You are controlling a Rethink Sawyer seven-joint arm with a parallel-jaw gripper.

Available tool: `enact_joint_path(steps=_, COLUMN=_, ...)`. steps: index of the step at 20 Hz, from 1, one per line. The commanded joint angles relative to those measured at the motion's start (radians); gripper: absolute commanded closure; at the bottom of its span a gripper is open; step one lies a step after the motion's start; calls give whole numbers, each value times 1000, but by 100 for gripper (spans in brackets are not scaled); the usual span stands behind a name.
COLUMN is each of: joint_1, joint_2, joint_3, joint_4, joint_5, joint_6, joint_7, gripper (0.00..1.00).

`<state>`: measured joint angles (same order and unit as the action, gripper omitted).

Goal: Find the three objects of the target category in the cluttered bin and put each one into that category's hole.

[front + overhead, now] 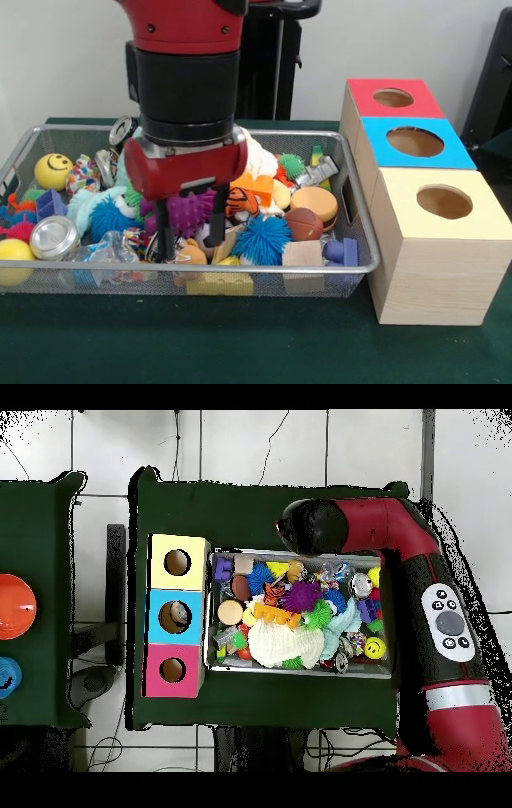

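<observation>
- I can read no words, brand names or numbers anywhere in either view.
- The only sign I can make out is the smiley face drawn on the yellow ball (53, 170) at the bin's end.
- The control pad (449, 622) on the arm shows round buttons in my overhead view, but any markings on them are too small for me to read.
</observation>
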<state>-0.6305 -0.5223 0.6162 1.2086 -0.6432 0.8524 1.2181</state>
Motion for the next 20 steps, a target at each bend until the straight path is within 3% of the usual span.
enact_joint_path(steps=1, joint_1=-46, joint_2=-56, joint_3=25, joint_4=-24, joint_5=-5, joint_6=193, joint_7=-343, gripper=0)
enact_joint_path(steps=7, joint_1=-64, joint_2=-130, joint_3=-7, joint_4=3, joint_5=1, joint_6=258, joint_7=-303, gripper=0)
enact_joint_path(steps=10, joint_1=-64, joint_2=-172, joint_3=-37, joint_4=61, joint_5=-6, joint_6=259, joint_7=-232, gripper=0)
enact_joint_path(steps=15, joint_1=-85, joint_2=-222, joint_3=-58, joint_4=170, joint_5=-12, joint_6=122, joint_7=-111, gripper=0)
enact_joint_path(steps=20, joint_1=-94, joint_2=-165, joint_3=-54, joint_4=231, joint_5=-20, joint_6=-11, joint_7=-32, gripper=0)
